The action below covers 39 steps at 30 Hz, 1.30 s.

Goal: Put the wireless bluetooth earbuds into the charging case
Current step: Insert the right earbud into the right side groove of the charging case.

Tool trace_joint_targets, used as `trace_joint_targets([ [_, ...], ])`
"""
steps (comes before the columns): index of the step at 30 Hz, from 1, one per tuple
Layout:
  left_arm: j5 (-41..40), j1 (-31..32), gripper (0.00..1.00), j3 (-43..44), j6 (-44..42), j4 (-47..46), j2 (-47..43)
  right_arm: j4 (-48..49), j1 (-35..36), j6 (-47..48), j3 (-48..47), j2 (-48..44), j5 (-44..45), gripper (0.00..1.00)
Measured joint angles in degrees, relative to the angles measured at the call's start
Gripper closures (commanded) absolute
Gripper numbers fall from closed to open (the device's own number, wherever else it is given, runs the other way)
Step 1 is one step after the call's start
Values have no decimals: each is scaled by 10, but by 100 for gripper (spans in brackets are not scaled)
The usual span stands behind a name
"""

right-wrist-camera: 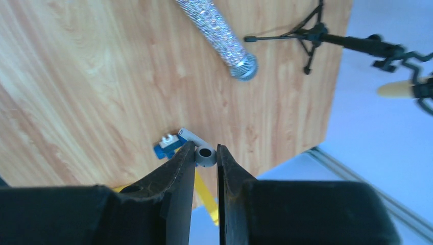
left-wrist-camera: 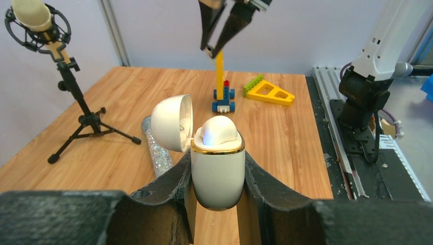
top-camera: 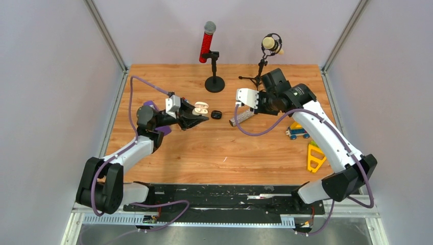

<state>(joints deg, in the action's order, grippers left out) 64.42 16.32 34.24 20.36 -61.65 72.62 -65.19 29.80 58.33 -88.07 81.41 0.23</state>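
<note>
- Two arms meet mid-table in the top view. The left end effector [top-camera: 195,116] is clamped on the open white charging case [top-camera: 201,108], and the right arm [top-camera: 327,133] reaches in from the opposite side. A black case [top-camera: 216,115] and a glitter microphone [top-camera: 242,117] lie on the table [top-camera: 224,153] between them.
- Right wrist: the right end effector [right-wrist-camera: 206,150] is nearly closed, pinching one small white earbud [right-wrist-camera: 206,156] at its tips. A blue toy [right-wrist-camera: 166,145] sits on the table below. The charging case is out of this view.
- Left wrist: the charging case stands upright with its mouth up and its lid [left-wrist-camera: 172,122] swung left. The right end effector hangs above and beyond it. The coming move is probably down and toward the mouth, with nothing in between.
</note>
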Motion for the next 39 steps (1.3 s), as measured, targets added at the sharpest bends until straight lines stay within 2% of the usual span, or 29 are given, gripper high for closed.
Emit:
trace_joint_targets([
  [7, -21, 35, 97, 0, -59, 71, 5, -20, 56, 36, -96, 44, 62, 91],
  [18, -115, 97, 99, 5, -87, 125, 68, -26, 176, 34, -137, 104, 144, 91],
  [28, -155, 103, 98, 10, -39, 87, 77, -4, 248, 3, -179, 142, 202, 91],
  [39, -139, 103, 96, 10, 34, -14, 78, 39, 281, -25, -212, 152, 214, 92],
])
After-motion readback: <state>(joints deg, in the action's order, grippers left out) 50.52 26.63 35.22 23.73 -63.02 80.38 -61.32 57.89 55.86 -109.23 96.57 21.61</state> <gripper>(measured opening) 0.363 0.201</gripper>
